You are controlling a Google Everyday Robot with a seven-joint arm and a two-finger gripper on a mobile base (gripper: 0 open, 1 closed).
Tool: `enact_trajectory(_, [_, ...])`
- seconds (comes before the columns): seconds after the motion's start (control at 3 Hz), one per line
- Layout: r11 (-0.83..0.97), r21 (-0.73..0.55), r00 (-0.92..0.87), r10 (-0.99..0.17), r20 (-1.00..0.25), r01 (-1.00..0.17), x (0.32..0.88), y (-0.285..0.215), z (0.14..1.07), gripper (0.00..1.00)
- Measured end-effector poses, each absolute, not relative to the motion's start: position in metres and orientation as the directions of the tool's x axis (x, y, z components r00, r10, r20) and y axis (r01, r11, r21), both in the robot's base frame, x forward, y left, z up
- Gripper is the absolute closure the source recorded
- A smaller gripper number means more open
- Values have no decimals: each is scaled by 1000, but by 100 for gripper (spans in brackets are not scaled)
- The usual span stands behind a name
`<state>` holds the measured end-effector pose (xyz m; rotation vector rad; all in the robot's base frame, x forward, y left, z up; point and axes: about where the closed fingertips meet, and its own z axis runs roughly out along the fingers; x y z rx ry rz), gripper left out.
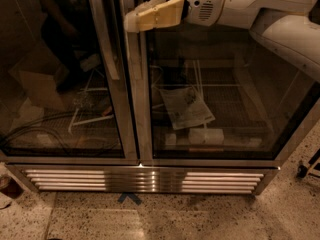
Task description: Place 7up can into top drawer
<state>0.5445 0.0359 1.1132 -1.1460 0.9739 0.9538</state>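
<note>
The 7up can is out of view, and no top drawer shows either. My gripper reaches in from the top right on its white arm, its tan tips pointing left. It hangs in front of the upper centre post of a glass-door fridge. I see nothing held in it.
The fridge has two glass doors with a long handle on the left one. Inside lie a printed paper, a white box and wire racks. A vent grille runs along the base. A blue tape mark is on the speckled floor, and a castor stands at the right.
</note>
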Motion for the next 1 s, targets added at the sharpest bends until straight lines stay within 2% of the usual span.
enact_trajectory(0.33, [143,-342,349,29,-937,-929,506,22,1143,0])
enact_trajectory(0.67, [141,-394,401,23,-916,-908,503,25,1146,0])
enact_trajectory(1.0, [141,-394,401,23,-916,-908,503,25,1146,0])
